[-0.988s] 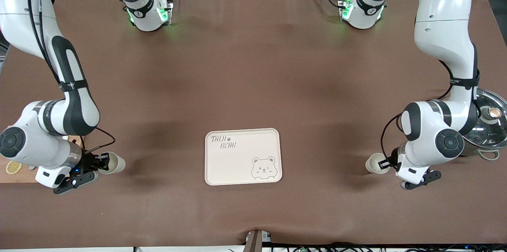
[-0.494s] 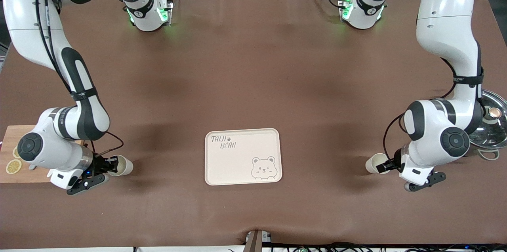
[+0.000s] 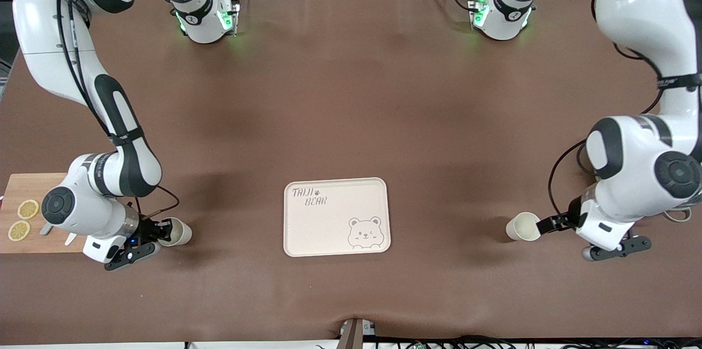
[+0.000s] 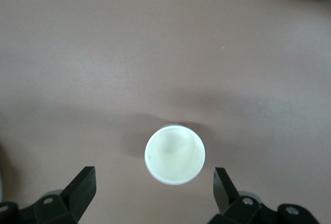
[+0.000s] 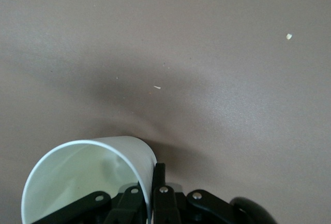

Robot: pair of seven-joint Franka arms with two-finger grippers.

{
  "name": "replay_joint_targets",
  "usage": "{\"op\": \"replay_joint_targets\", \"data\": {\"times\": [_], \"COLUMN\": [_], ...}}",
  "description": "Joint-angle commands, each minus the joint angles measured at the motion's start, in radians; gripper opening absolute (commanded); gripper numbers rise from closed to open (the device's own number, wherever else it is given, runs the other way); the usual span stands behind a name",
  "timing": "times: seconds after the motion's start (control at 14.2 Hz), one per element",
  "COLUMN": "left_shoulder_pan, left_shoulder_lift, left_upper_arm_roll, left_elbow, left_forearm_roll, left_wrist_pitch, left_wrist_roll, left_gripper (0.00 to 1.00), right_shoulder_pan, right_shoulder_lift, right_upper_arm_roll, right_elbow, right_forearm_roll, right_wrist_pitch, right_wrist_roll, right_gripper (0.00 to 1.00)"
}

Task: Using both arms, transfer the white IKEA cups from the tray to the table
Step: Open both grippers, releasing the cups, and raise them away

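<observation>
One white cup (image 3: 522,226) stands upright on the brown table toward the left arm's end. My left gripper (image 3: 546,224) is open beside it and does not touch it. In the left wrist view the cup (image 4: 175,154) sits just ahead of the two spread fingertips (image 4: 86,178). My right gripper (image 3: 163,227) is shut on the wall of the other white cup (image 3: 180,232), which is upright, toward the right arm's end. In the right wrist view one finger is inside the cup (image 5: 77,180) and one finger (image 5: 158,175) is outside its rim.
The cream bear-printed tray (image 3: 329,228) lies between the two cups with nothing on it. A wooden board (image 3: 22,190) with lemon slices lies beside the right arm's wrist. Bare brown table lies between each cup and the tray.
My right gripper has carried its cup a little toward the tray. My left gripper has drawn back from the other cup, which stays put, and that arm has risen.
</observation>
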Motion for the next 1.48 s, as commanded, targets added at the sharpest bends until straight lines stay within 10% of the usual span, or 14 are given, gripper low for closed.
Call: {"op": "replay_joint_targets", "data": {"times": [0.0, 0.14, 0.49, 1.41], "left_shoulder_pan": [0.015, 0.014, 0.015, 0.049], "left_shoulder_lift": [-0.077, -0.115, -0.231, -0.385], "left_upper_arm_roll": [-0.012, -0.011, -0.009, -0.009], "left_elbow": [-0.024, -0.024, -0.017, 0.080], "left_forearm_roll": [0.023, 0.023, 0.024, 0.018], "left_wrist_pitch": [-0.066, -0.104, -0.210, -0.456], "left_wrist_roll": [0.031, 0.060, 0.118, 0.120], "left_gripper": [1.00, 1.00, 1.00, 1.00], "right_shoulder_pan": [-0.005, -0.007, -0.013, -0.001], "right_shoulder_lift": [0.000, 0.003, -0.029, -0.366], "right_upper_arm_roll": [0.011, 0.011, 0.016, 0.049], "right_elbow": [-0.001, 0.001, 0.031, 0.180], "right_forearm_roll": [0.006, 0.009, 0.011, 0.010], "right_wrist_pitch": [0.008, 0.008, -0.041, -0.738], "right_wrist_roll": [-0.014, -0.011, -0.003, 0.302], "right_gripper": [0.12, 0.99, 1.00, 1.00]}}
